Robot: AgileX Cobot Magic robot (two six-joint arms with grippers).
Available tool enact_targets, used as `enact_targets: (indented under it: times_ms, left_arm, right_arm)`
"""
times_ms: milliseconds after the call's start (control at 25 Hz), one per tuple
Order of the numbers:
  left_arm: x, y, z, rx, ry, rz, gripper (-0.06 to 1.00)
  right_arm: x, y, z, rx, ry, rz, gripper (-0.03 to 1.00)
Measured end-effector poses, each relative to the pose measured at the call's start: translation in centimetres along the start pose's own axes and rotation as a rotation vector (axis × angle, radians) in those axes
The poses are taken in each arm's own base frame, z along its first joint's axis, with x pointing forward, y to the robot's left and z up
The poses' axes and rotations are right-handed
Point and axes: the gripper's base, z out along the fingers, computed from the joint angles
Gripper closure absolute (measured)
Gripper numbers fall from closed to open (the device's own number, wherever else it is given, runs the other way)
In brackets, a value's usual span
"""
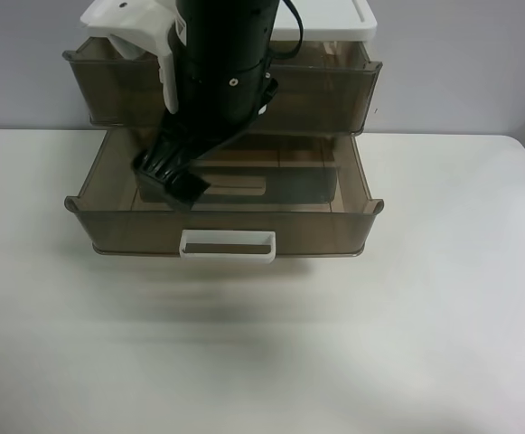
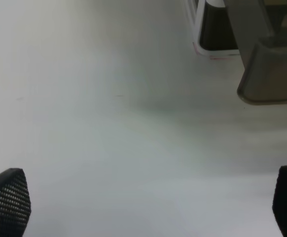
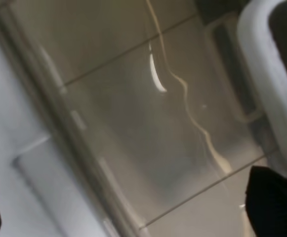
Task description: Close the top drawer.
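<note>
The top drawer [image 1: 334, 90], probably light, stiff plastic, is sitting part-open at the far side of the table [image 1: 443, 344] above the further-out lower drawer [image 1: 316, 231], wanting a push on its front, while the right claw [image 1: 172, 181] and left claw [image 2: 148, 202] are gaping wide, empty.

Top drawer [image 1: 334, 86]: smoky brown-grey translucent plastic, smooth and glossy. Lower drawer [image 1: 135, 231]: same plastic, with an opaque white plastic handle [image 1: 228, 245]. Cabinet top [image 1: 334, 18]: opaque white plastic. Desk [image 1: 425, 344]: white, smooth, matt. Arm housing [image 1: 226, 54]: black, slight sheen. Left gripper [image 2: 143, 212] pads [image 2: 7, 202]: black, finely dotted texture. Drawer floor [image 3: 133, 123], which drawer cannot be told: bright streaked reflections.
</note>
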Motion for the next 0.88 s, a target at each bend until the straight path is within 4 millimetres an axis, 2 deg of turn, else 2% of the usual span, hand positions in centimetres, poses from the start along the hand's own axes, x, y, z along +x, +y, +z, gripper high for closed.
enact_targets:
  times_ms: [360, 560, 880]
  left_arm:
    - [0.0, 0.0, 0.0, 0.0, 0.0, 0.0, -0.05]
    - [0.0, 0.0, 0.0, 0.0, 0.0, 0.0, -0.05]
    - [0.0, 0.0, 0.0, 0.0, 0.0, 0.0, -0.05]
  right_arm:
    - [0.4, -3.9, 0.5, 0.043, -0.048, 0.071, 0.0]
    - [0.7, -5.8, 1.4, 0.064, -0.061, 0.11, 0.0]
    - [0.3, -5.9, 2.0, 0.039, -0.091, 0.113, 0.0]
